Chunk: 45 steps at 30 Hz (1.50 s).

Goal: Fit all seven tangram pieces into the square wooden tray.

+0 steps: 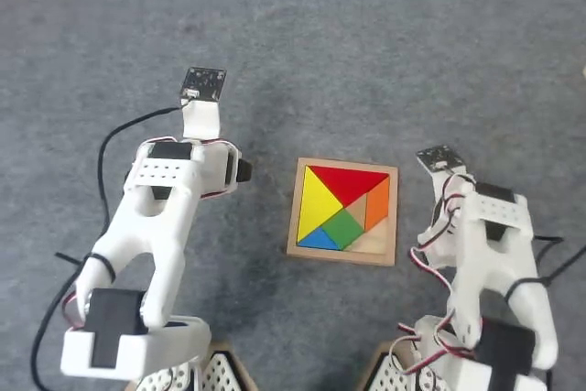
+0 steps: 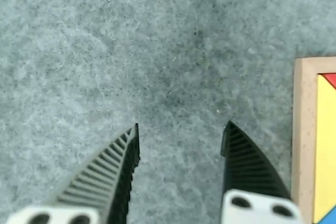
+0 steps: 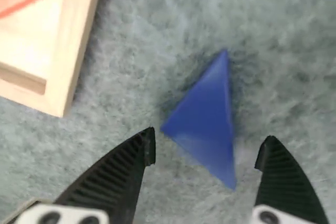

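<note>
The square wooden tray (image 1: 295,215) lies in the middle of the grey mat. Red (image 1: 348,180), yellow (image 1: 318,205), green (image 1: 345,225), orange (image 1: 377,203) and small blue (image 1: 318,239) pieces sit in it, and its near right corner shows bare wood (image 1: 375,243). A loose blue triangle (image 3: 207,116) lies flat on the mat beside a corner of the tray (image 3: 73,51). My right gripper (image 3: 210,135) is open just above it, one finger on each side. My left gripper (image 2: 182,126) is open over bare mat, with the tray's rim (image 2: 302,129) off to one side.
The left arm (image 1: 160,217) stands left of the tray and the right arm (image 1: 490,254) right of it, both bases at the near edge. Grey mat stretches wide beyond the tray, up to a pale wall at the back.
</note>
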{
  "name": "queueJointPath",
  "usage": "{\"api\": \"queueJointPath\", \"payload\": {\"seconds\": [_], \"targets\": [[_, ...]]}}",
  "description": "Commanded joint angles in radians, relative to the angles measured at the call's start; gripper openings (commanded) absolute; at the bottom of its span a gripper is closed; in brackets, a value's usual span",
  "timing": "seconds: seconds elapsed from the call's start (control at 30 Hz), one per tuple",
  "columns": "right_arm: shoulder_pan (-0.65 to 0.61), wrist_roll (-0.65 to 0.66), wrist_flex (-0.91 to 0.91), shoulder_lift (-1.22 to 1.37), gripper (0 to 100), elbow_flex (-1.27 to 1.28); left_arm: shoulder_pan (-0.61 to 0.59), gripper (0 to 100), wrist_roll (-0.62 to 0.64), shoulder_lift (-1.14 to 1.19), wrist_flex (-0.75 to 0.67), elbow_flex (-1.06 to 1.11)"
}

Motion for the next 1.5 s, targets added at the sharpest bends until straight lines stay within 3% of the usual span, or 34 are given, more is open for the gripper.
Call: {"api": "queueJointPath", "payload": {"seconds": [0.0,0.23,0.5,0.97,1.07,1.23,1.47], "targets": [[-0.018,0.023,-0.008,0.01,32.5,-0.089,-0.006,24,-0.002,-0.048,-0.018,-0.005],[-0.07,0.075,0.035,0.013,31.0,-0.083,-0.008,24,0.0,-0.048,-0.017,-0.005],[-0.068,0.087,0.039,0.013,14.8,-0.046,-0.008,24,-0.002,-0.048,-0.014,-0.005],[-0.074,0.138,0.035,0.015,28.8,0.031,-0.008,24,-0.002,-0.048,-0.014,-0.005],[-0.074,0.138,0.038,0.015,24.5,0.032,-0.008,24,0.0,-0.048,-0.014,-0.005],[-0.071,0.115,0.038,0.015,4.0,0.032,-0.008,24,0.0,-0.049,-0.014,-0.005],[-0.071,0.048,0.031,0.013,0.6,0.025,-0.008,24,0.0,-0.049,-0.014,-0.005]]}}
